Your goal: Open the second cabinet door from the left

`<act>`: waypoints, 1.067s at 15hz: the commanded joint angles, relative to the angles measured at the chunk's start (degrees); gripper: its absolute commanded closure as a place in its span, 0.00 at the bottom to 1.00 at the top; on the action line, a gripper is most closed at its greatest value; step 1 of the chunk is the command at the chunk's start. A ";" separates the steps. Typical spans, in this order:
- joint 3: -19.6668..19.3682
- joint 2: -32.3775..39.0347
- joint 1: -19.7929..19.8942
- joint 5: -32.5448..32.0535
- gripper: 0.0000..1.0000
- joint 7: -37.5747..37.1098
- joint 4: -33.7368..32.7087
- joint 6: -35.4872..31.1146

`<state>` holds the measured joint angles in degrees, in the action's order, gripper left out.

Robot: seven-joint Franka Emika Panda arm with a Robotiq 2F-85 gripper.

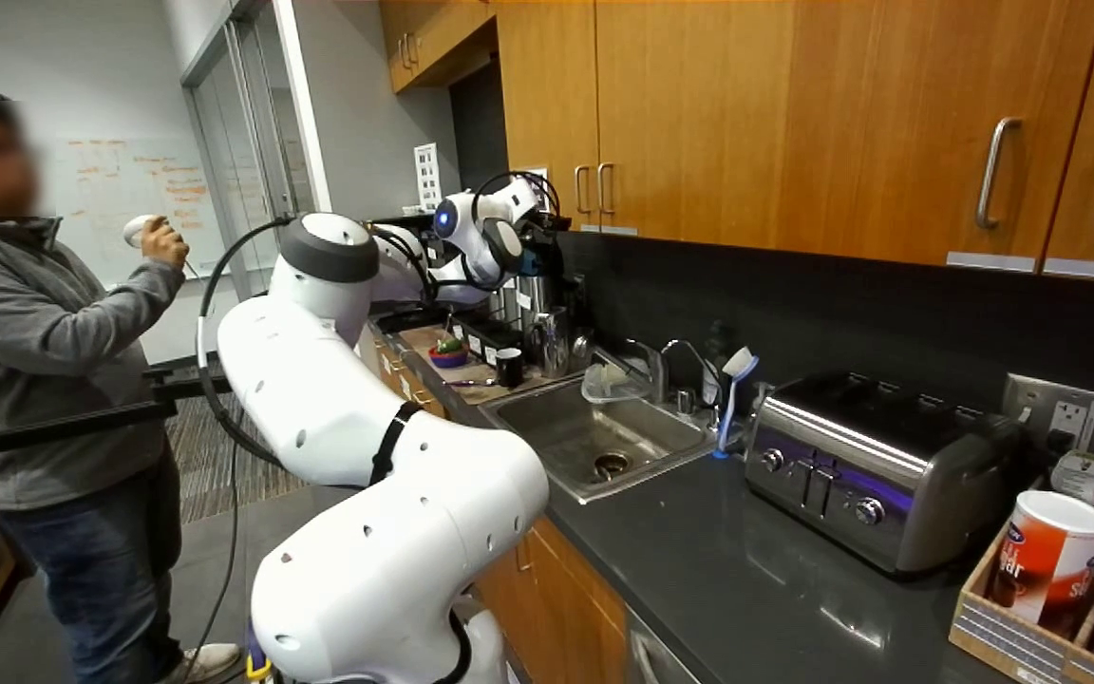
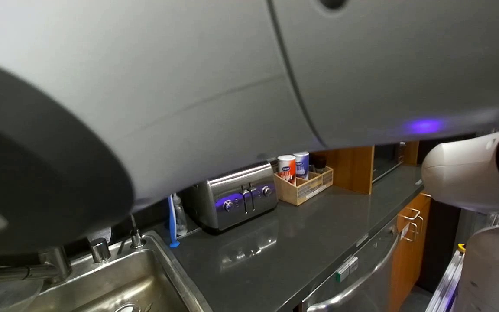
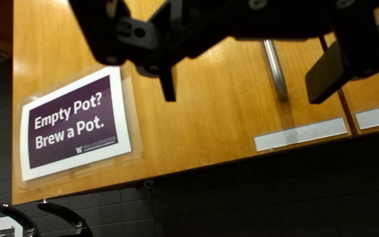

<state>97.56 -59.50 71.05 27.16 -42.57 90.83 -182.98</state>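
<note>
One long dark table runs beneath the wall cabinets, and off its front edge stands the white arm, stretched toward the far end. Out there too, a person in grey, white device raised! Above the back edge, second from the left in that row, the cabinet door sits closed, flush with the neighbouring door. Down on the table: steel sink let in between front and back edges, toaster close to the back edge, wooden box beside it. And the hand? Released, fingers spread wide, up at that neighbouring door. Sugar canister upright in the box, blue brush by the sink's corner. Last, that door's metal handle shows between the fingers; touching or apart, I can't tell.
</note>
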 commanded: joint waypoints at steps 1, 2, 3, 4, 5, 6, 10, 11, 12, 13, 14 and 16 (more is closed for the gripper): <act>-0.47 -0.01 0.15 0.01 0.00 -0.35 -0.03 0.06; -0.75 0.06 0.33 0.04 0.00 -0.38 -0.02 0.22; -0.91 0.45 0.53 0.05 0.00 -0.30 0.13 0.23; -1.18 0.72 0.60 0.04 0.00 -0.20 0.41 0.05; -1.52 0.79 0.75 0.00 0.00 -0.14 0.58 0.05; -1.98 0.85 0.90 -0.09 0.00 -0.02 0.91 0.02; -3.84 1.08 0.72 -0.23 0.00 0.28 2.90 -0.62; -4.23 1.22 0.36 -0.28 0.00 0.38 3.68 -0.72; -4.65 1.16 0.10 -0.32 0.00 0.42 4.31 -0.84; -4.98 1.09 -0.17 -0.35 0.00 0.45 4.89 -0.92; -5.28 1.03 -0.47 -0.40 0.00 0.50 5.47 -0.94; -5.43 0.77 -0.98 -0.40 0.00 0.52 6.05 -1.06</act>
<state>93.45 -59.26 71.92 27.15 -42.48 94.19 -183.47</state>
